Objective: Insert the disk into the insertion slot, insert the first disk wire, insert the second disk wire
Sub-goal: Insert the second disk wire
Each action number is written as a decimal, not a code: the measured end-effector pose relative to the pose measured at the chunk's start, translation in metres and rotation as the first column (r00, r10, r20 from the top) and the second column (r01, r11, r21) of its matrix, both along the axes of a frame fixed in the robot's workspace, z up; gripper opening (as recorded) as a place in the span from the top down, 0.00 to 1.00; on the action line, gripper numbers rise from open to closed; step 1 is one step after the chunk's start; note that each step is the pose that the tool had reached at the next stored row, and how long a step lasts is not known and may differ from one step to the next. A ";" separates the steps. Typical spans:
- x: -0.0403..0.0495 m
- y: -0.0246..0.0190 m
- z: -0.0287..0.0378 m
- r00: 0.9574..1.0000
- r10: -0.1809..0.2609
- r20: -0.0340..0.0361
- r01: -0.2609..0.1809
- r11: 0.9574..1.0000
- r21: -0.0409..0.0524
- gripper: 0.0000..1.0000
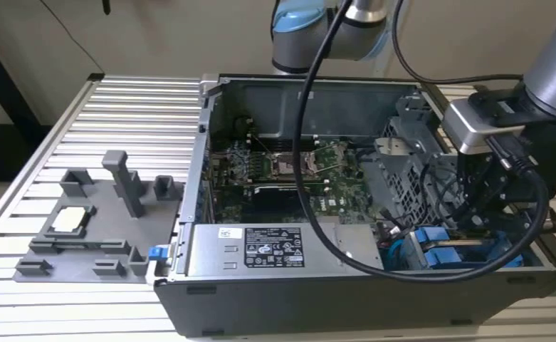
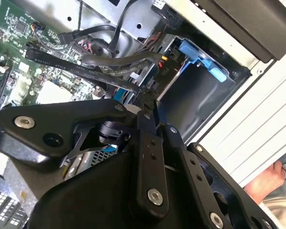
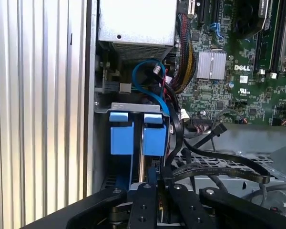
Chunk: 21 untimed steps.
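My gripper (image 3: 157, 185) hangs low inside the open computer case, right behind the insertion slot (image 3: 105, 107), a grey sheet-metal bay at the case's front corner. Two blue plastic carrier pieces (image 3: 122, 133) stand side by side in that bay and also show in the exterior view (image 1: 436, 246). The disk's silver body is hidden. In the second wrist view my gripper (image 2: 150, 98) has its fingers drawn together on the plug end of a flat black disk wire (image 2: 86, 71). The same black wire (image 3: 219, 168) arcs from the motherboard side towards the fingertips.
The silver labelled power-supply box (image 1: 263, 251) lies along the case's front wall. The green motherboard (image 1: 287, 171) and a perforated grey cage (image 1: 401, 171) fill the case. Bundled cables (image 3: 181, 76) crowd the bay. A grey fixture (image 1: 87, 228) stands on the ribbed table at the exterior view's left.
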<state>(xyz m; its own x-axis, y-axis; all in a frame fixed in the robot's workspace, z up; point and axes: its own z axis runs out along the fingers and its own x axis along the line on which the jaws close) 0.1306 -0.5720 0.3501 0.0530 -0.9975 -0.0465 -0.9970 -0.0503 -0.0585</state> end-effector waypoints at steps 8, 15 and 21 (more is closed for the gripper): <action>0.0007 0.0000 -0.0051 1.000 0.000 0.011 0.000 1.000 0.000 0.84; 0.0008 0.0000 -0.0092 1.000 0.000 0.024 0.000 1.000 0.000 0.84; 0.0008 0.0000 -0.0121 1.000 -0.002 0.024 0.003 1.000 -0.001 0.84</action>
